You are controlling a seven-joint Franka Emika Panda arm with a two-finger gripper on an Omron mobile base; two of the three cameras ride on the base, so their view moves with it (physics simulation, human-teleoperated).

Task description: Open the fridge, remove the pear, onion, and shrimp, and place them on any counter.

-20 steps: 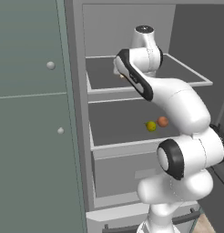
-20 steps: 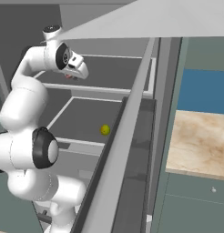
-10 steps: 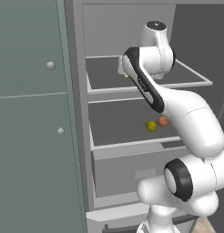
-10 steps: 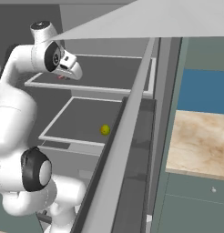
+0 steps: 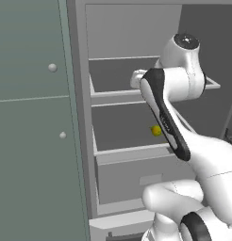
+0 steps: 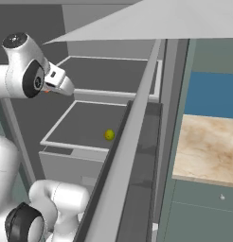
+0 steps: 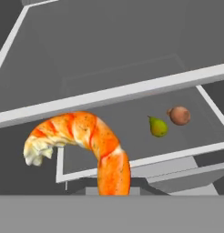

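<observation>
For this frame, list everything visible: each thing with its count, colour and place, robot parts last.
fridge: one, light grey, door open, grey shelves and a bottom drawer inside.
shrimp: one, orange, curved, close in front of the hand camera, above the shelves, rising from the gripper at the bottom of the hand view.
pear: one, yellow-green, on the lower shelf.
onion: one, reddish-brown, on the lower shelf right beside the pear.
cabinet: one, grey-green with two small round knobs, left of the fridge.
counter: one, light tan stone-like top, past the fridge door.
arm: one, white with dark joints, reaching into the fridge.
gripper: one, shut on the shrimp.
</observation>
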